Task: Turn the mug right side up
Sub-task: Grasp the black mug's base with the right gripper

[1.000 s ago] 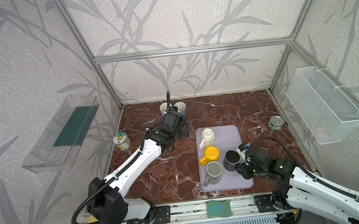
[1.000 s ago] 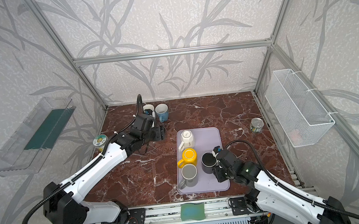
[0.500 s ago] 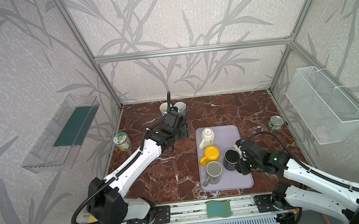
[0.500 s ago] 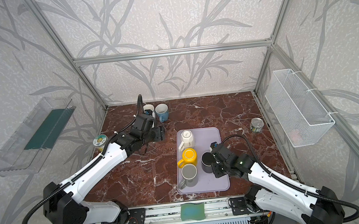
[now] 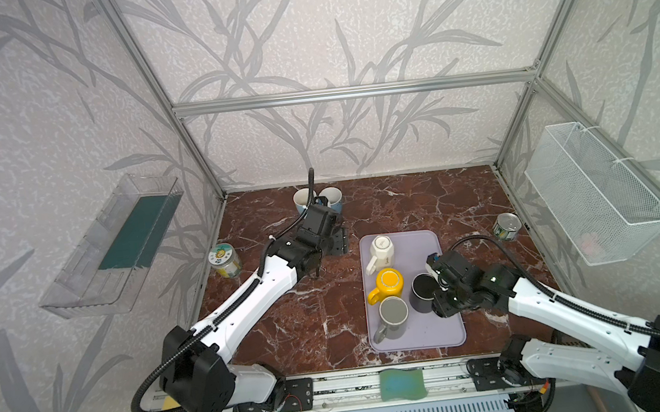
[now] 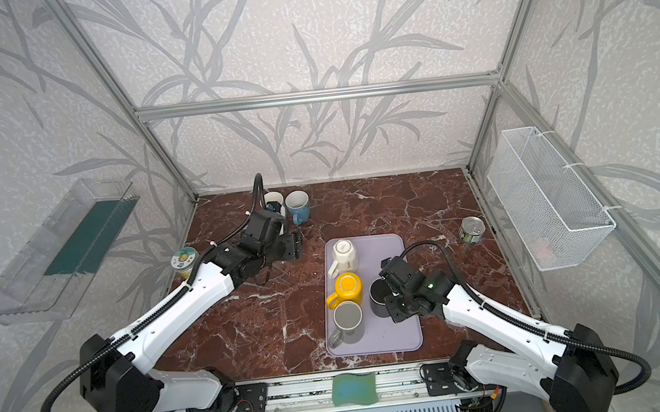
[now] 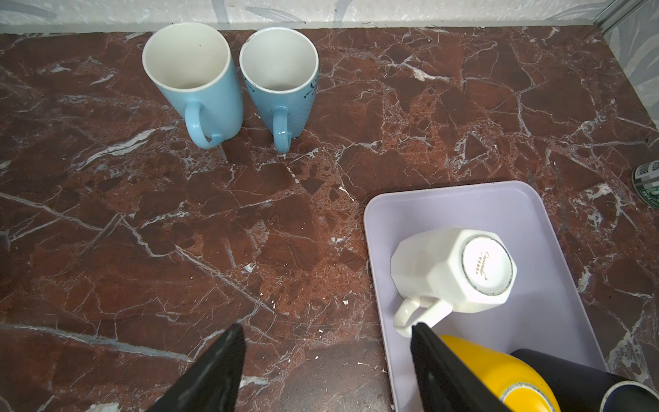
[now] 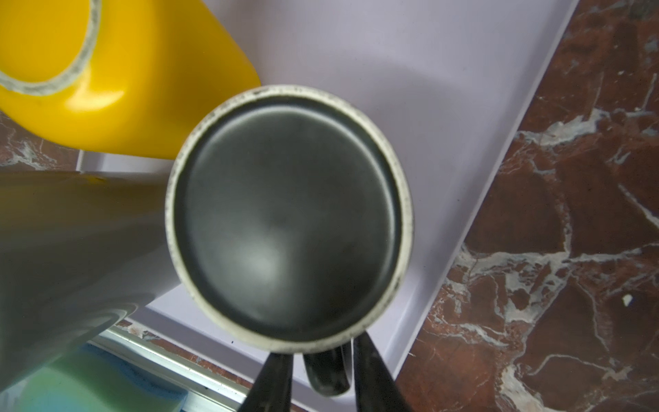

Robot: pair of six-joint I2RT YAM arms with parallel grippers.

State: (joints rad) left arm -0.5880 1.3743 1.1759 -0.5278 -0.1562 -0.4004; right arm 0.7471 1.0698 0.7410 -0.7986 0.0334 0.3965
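We note the black mug (image 5: 424, 289) base-up on the tray (image 5: 407, 245), by the edge nearest the right arm. The right fingers (image 8: 372, 378) straddle its handle (image 8: 326, 371), we judge to flip it from there; whether they pinch yet, we cannot tell. The left fingers (image 7: 219, 367) are spread and empty, off the tray.

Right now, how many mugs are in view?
6. Four sit upside down on the tray: white mug, yellow mug, grey mug, black mug. Two blue mugs stand upright on the table by the back wall. None seems hidden.

Black mug (image 5: 424, 296), upside down, on lilac tray (image 5: 411, 244)
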